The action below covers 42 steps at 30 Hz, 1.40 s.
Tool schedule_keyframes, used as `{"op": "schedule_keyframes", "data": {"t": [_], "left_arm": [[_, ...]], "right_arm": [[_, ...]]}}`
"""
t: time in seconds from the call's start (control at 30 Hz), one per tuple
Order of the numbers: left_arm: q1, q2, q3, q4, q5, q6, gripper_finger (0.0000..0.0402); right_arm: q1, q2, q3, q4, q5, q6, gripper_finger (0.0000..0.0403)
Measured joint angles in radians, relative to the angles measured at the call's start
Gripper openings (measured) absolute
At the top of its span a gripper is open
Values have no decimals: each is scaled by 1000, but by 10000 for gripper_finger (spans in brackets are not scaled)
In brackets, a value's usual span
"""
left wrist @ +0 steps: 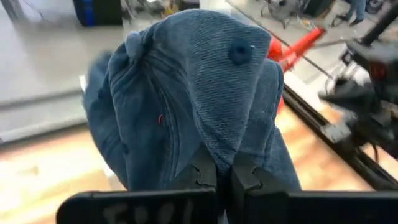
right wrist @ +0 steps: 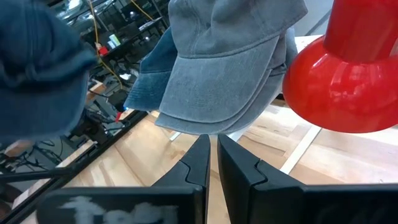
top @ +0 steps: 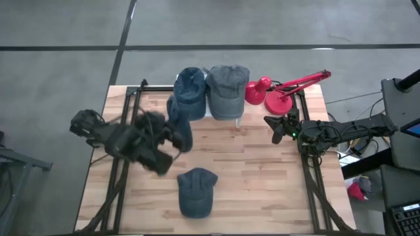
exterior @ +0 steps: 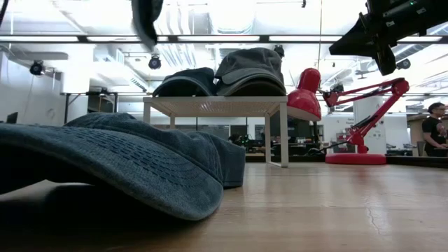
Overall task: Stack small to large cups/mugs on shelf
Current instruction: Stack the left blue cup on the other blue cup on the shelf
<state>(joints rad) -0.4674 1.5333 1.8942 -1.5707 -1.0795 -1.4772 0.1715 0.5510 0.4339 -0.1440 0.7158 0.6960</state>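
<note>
On the white shelf (top: 209, 113) at the table's far side, a blue denim cap (top: 189, 86) and a grey cap (top: 228, 88) rest on their brims and rims; the right wrist view shows two grey brims (right wrist: 217, 93) stacked. Another blue cap (top: 197, 191) lies flat on the table near the front edge. My left gripper (top: 173, 136), left of the shelf, is shut on a third blue cap (left wrist: 199, 87) held in the air. My right gripper (right wrist: 212, 163) stays shut and empty by the red lamp (top: 279, 92). My left gripper pinches the cap's crown cloth (left wrist: 219, 152) between its two fingers, below the top button (left wrist: 239, 53). Whether it has one layer or a fold, I cannot tell. The cap is lifted clear of the table, bunched, standing out ahead of the fingers toward the shelf.
The red desk lamp's shade (right wrist: 348, 74) and base (top: 282, 103) stand right beside the shelf's right end. A black frame rail (top: 308, 164) runs along each table side. Bare wood (top: 262, 177) lies between the shelf and the near cap.
</note>
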Motion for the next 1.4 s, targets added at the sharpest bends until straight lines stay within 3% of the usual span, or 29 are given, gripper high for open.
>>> {"op": "schedule_keyframes", "data": {"t": [0.27,0.5,0.67,1.23,1.4], "left_arm": [[210,9,165,65,-8,355,0],[423,48,200,245,127,667,0],[547,88,198,233,253,719,0],[641,253,427,15,309,769,0],[691,329,437,-1,382,769,0]], "right_arm": [[0,0,0,0,0,0,29],[0,0,0,0,0,0,29],[0,0,0,0,0,1,29],[0,0,0,0,24,2,29],[0,0,0,1,21,4,29]]}}
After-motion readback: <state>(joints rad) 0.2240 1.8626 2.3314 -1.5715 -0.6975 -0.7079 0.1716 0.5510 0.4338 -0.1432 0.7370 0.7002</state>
